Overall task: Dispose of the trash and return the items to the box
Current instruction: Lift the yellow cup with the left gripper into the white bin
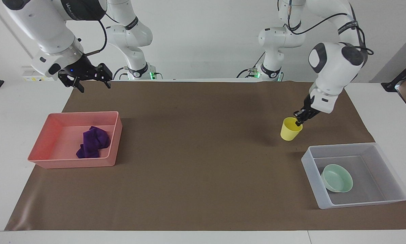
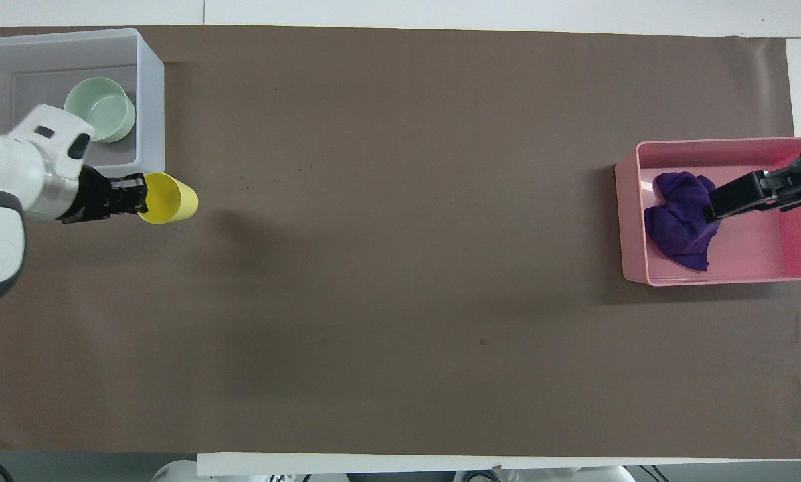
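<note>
left gripper (image 1: 298,121): I see it pinching the yellow cup (image 1: 290,129) by its rim, lifted over the mat (image 1: 203,152) beside the box (image 1: 386,171)
right gripper (image 1: 92,80): spread wide, raised above the pink tray (image 1: 40,152)
trash (image 1: 92,142): in pink tray
bowl (image 1: 337,178): in box

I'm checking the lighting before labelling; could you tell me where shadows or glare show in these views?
Facing view: a soft shadow lies on the mat under the lifted cup, held by the left gripper; another beside the pink tray. Overhead view: a red glow brightens the tray floor near the right gripper, beside the cloth. No strong glare in either.
</note>
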`<state>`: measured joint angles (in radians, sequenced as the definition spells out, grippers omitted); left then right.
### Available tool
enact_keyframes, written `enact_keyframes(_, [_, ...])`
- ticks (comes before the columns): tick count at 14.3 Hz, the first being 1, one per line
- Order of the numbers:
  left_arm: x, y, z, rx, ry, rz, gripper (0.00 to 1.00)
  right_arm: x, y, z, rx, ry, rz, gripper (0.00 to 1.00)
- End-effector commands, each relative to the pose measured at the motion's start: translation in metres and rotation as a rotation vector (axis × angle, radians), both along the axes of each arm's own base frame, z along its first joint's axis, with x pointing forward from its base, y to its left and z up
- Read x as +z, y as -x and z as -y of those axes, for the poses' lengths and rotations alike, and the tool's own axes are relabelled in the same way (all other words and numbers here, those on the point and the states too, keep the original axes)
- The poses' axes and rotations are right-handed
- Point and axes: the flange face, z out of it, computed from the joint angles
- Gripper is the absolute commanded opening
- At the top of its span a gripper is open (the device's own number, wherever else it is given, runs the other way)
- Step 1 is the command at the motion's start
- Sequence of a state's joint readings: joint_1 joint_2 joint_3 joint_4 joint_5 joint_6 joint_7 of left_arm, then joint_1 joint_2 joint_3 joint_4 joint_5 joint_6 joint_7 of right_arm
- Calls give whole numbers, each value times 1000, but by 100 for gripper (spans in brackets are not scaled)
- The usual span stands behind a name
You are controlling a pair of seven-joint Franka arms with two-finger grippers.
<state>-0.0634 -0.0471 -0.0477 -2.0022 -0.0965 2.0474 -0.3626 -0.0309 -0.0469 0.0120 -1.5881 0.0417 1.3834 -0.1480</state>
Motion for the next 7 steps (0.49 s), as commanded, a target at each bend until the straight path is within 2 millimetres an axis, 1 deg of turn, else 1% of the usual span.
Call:
enact_keyframes(1, [12,-63,-70,105,-12,29,0,2,23,-1,-7,5,-25,100])
enact_keyframes(2, [13,-90,-83,107,-41,48,0,2,27,-2,-3,5,-46,100])
enact_keyframes(3, [10,-112,-99,124,-53,65,0,3,30,-4,2,5,-56,100])
enact_keyframes(4, [0,-125,-113,143,-54,68,0,4,33,-3,3,5,-65,100])
enact_keyframes(5, [-18,-131,-122,136,-62,57,0,3,36,-3,5,2,-88,100])
enact_keyframes(6, [-33,-136,-122,112,-67,64,0,3,37,-3,5,2,-92,100])
enact_keyframes(7, [-58,-135,-120,105,-66,55,0,3,37,-3,5,2,-92,100])
